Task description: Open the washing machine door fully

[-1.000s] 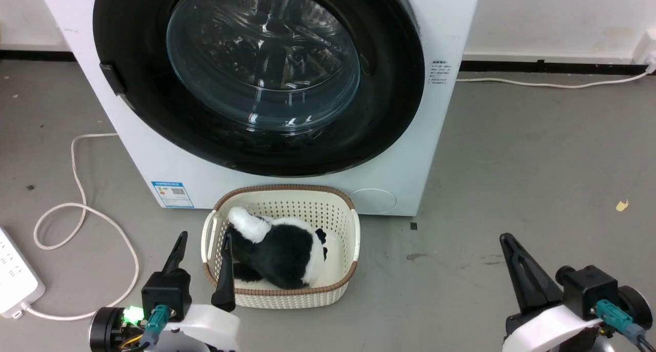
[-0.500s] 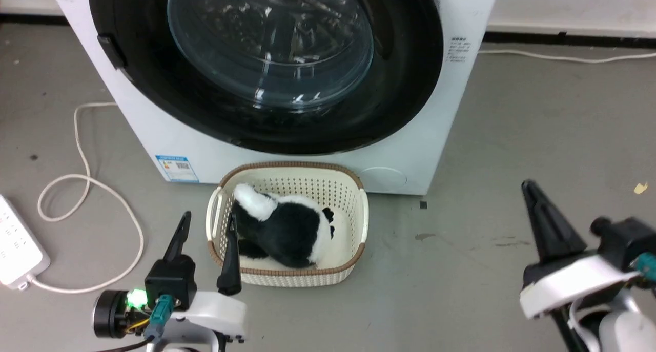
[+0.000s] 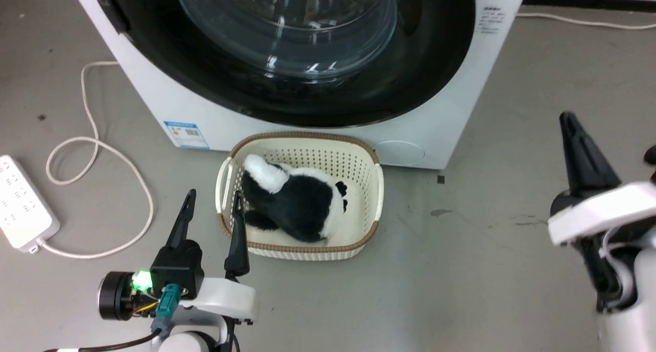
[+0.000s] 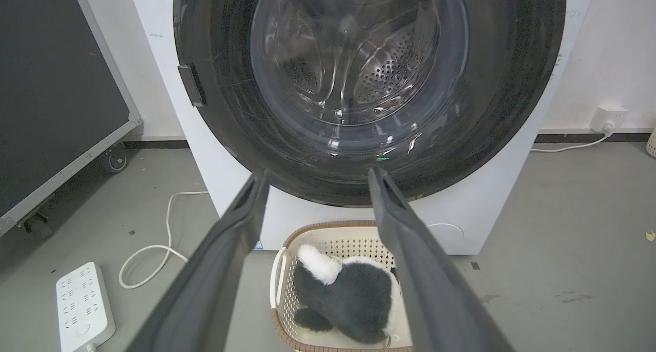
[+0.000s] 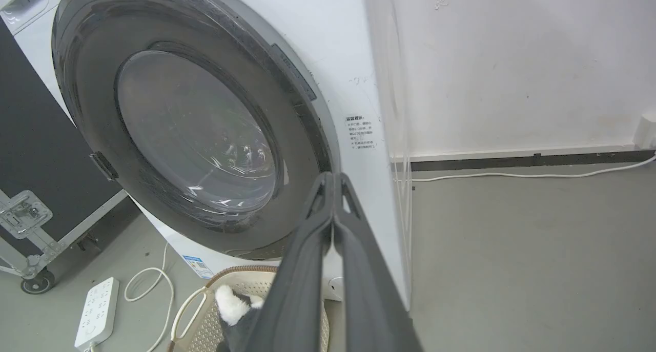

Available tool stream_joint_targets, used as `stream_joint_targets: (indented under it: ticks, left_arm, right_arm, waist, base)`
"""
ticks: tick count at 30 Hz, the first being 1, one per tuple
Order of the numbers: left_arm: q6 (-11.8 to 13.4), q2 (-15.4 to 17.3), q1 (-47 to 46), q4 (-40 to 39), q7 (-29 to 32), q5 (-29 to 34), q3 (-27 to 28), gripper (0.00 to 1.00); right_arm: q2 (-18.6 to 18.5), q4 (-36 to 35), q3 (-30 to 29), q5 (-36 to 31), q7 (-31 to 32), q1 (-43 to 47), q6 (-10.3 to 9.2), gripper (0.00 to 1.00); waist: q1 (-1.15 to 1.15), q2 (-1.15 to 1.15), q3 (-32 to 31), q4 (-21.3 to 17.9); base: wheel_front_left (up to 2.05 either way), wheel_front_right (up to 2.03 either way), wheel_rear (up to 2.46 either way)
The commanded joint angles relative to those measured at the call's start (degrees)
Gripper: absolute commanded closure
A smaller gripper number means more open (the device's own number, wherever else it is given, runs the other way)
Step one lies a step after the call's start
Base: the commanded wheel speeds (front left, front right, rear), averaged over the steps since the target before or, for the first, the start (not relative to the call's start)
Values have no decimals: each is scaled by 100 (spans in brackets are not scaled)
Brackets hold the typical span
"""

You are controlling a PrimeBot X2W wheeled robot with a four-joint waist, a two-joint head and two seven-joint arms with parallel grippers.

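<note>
Facing the robot, the washing machine door (image 3: 435,60) is sitting slightly ajar, its right edge off the white machine (image 3: 174,101), ahead of and above both grippers. Its small black tab (image 3: 114,14) is lying on the door's left edge, so the left gripper (image 3: 215,193), hanging with fingers spread by the basket (image 3: 300,137), is looking the nearer. The right gripper (image 3: 566,117), fingers pressed together on nothing, is pointing forward off the machine's right side. The basket is holding a black-and-white plush toy (image 3: 302,206).

The head view looks steeply down at the floor (image 3: 461,270), the washing machine door (image 3: 287,29) cut off at frame top. The left wrist view faces that door squarely from low down; the right wrist view takes it aslant. All three share the basket (image 3: 307,135).
</note>
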Motion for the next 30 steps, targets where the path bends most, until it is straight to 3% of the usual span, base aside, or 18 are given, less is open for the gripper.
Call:
stream_joint_targets:
  ticks: [1, 16, 30]
  left_arm:
    - [43, 31, -102, -34, -55, 21, -47, 0]
    - [247, 24, -343, -120, -235, -7, -270, 0]
    - [432, 11, -576, -191, -415, -43, -520, 0]
  right_arm:
    - [-18, 52, -55, 139, 48, -203, -3, 100]
    - [88, 830, -697, 1276, 1022, -1694, -4, 100]
    - [96, 1965, -1448, 1868, 2198, -3309, -5, 100]
  waist:
    - [-1, 0, 74, 55]
    - [-1, 0, 599, 443]
    - [-1, 0, 1106, 793]
  base:
    - [0, 0, 0]
    - [0, 0, 0]
    - [0, 0, 0]
